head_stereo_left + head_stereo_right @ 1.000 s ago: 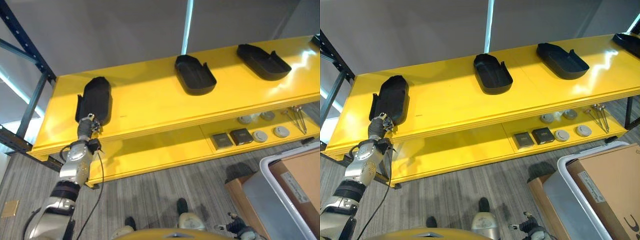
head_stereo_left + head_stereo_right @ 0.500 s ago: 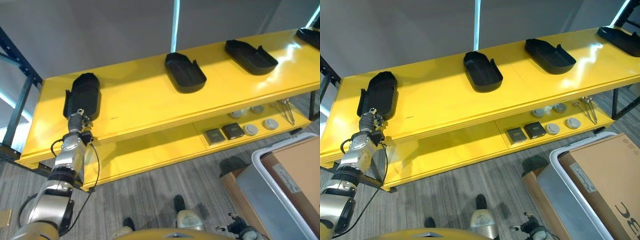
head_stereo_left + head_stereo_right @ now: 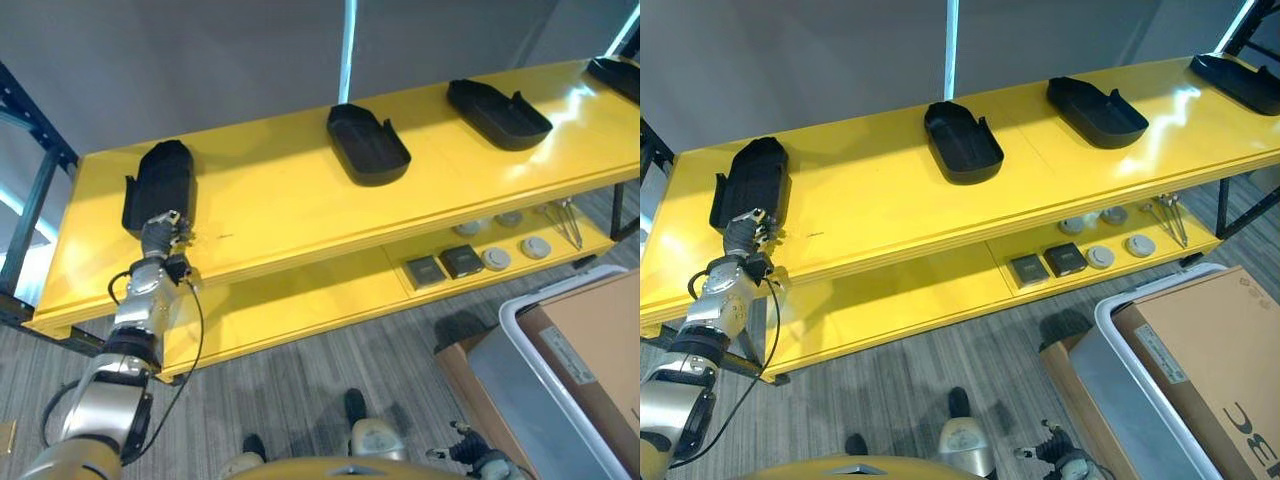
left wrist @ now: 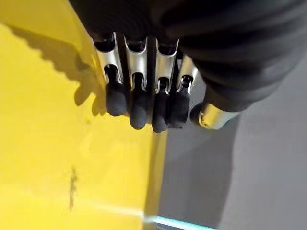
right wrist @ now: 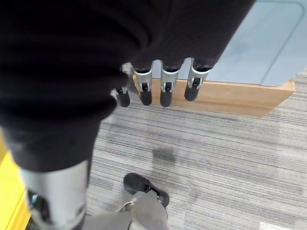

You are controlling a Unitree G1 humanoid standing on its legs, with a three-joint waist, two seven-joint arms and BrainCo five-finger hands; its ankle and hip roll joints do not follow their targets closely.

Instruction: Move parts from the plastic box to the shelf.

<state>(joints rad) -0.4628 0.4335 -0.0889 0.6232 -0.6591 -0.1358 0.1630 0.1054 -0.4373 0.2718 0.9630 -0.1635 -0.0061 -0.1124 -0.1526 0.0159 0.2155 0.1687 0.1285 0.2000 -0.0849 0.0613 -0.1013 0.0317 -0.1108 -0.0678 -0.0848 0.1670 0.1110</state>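
Several black tray-shaped parts lie on the yellow shelf (image 3: 290, 215): one at the left end (image 3: 160, 180), one in the middle (image 3: 368, 145), one further right (image 3: 498, 100). My left hand (image 3: 160, 232) rests at the near end of the left part, at the shelf's front edge. Its fingers (image 4: 139, 105) are mostly curled, just starting to open, over the yellow surface and hold nothing. My right hand (image 5: 165, 91) hangs low over the floor, fingers relaxed and empty. The grey plastic box (image 3: 530, 385) stands on the floor at the lower right.
A cardboard box (image 3: 595, 345) sits in the plastic box, with another carton beside it (image 5: 225, 98). The lower shelf holds dark square parts (image 3: 443, 265), round grey discs (image 3: 515, 250) and thin metal tools (image 3: 565, 222). A blue rack post (image 3: 30, 130) stands at the left.
The whole view has shifted, so the camera moved. My left hand stays at the near end of the left part with its fingers mostly curled, starting to open.
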